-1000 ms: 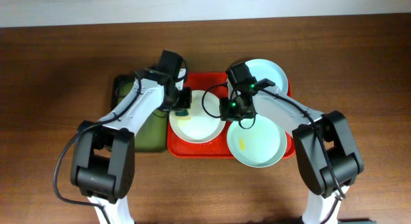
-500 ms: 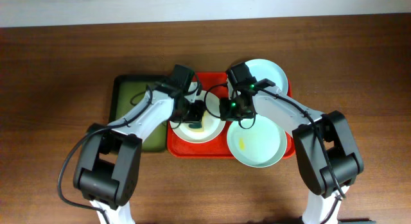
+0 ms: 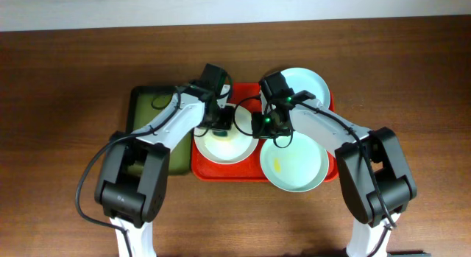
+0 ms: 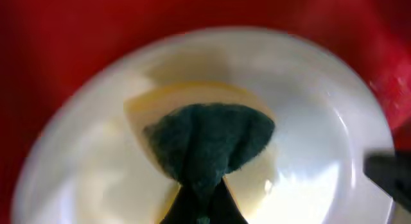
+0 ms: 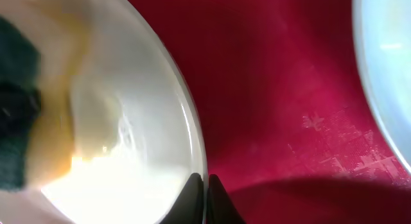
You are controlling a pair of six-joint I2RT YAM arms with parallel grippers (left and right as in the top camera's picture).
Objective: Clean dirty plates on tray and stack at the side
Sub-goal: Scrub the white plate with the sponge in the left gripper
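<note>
The white plate (image 3: 224, 145) lies at the left of the red tray (image 3: 254, 172). My left gripper (image 3: 223, 124) is shut on a green-and-yellow sponge (image 4: 205, 144) pressed into the white plate (image 4: 308, 153). My right gripper (image 3: 260, 126) is shut on the white plate's right rim (image 5: 192, 140). The pale mint-green plate (image 3: 294, 166) with a yellow smear sits at the tray's front right. The pale blue plate (image 3: 309, 84) lies at the back right, also at the right edge of the right wrist view (image 5: 385, 70).
A dark green basin (image 3: 143, 110) stands left of the tray, partly under my left arm. Brown wooden table (image 3: 66, 139) lies all around, with a pale wall strip at the back.
My left gripper has moved right from the basin's edge over the white plate, carrying the sponge onto its middle. The right arm has not moved.
</note>
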